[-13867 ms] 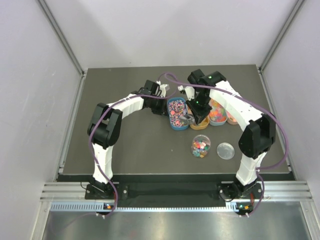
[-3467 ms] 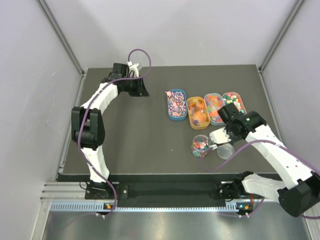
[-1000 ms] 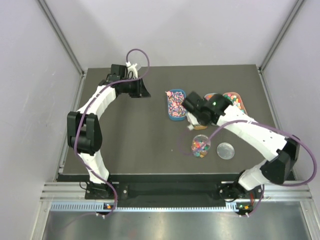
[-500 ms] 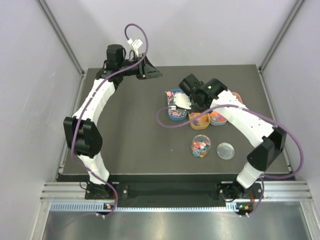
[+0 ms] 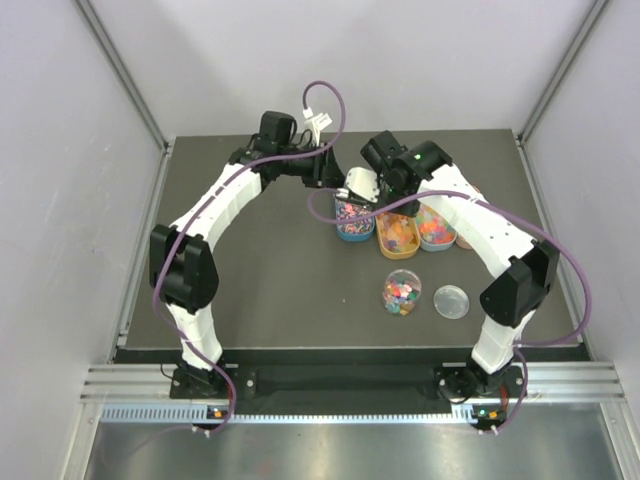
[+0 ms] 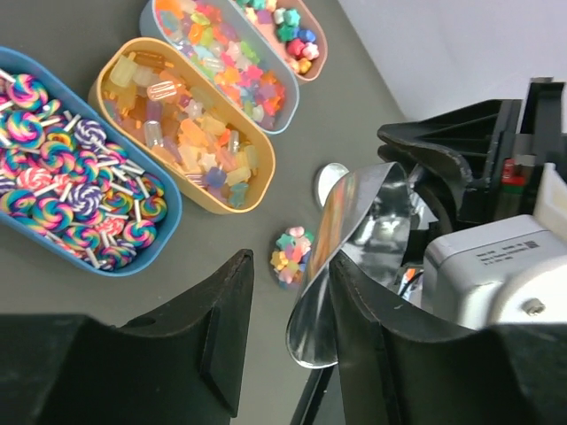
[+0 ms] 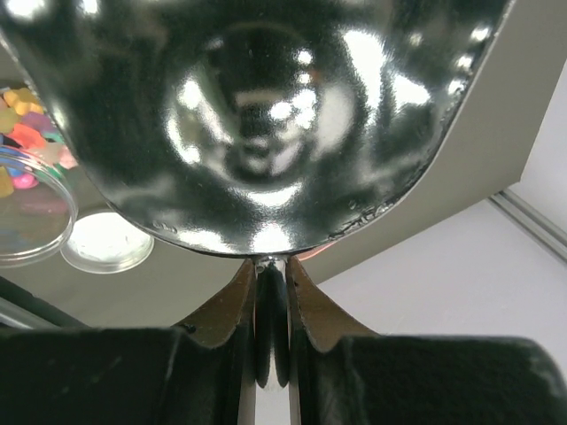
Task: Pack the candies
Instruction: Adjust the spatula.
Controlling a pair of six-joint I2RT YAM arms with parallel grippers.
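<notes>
The candies fill four oval trays: blue (image 5: 350,222) (image 6: 80,208), orange (image 5: 398,237) (image 6: 182,124), light blue (image 5: 436,231) (image 6: 226,62) and pink (image 5: 466,236) (image 6: 294,31). More candies sit in the clear jar (image 5: 402,292) (image 6: 292,255). My right gripper (image 5: 380,172) (image 7: 272,270) is shut on the handle of the silver scoop (image 5: 358,185) (image 7: 257,115), held in the air behind the blue tray. My left gripper (image 5: 335,172) (image 6: 291,261) is open around the scoop's bowl (image 6: 350,243). The bowl lies against its right finger, with a gap to the left finger.
The jar's clear lid (image 5: 452,300) (image 7: 102,241) lies flat on the dark table, right of the jar. The two wrists are close together over the back middle of the table. Grey walls stand behind and on both sides.
My left arm swung from the back left to the centre and opened wider, its fingers now around the scoop's bowl. My right arm lifted the scoop back from the jar to behind the blue tray.
</notes>
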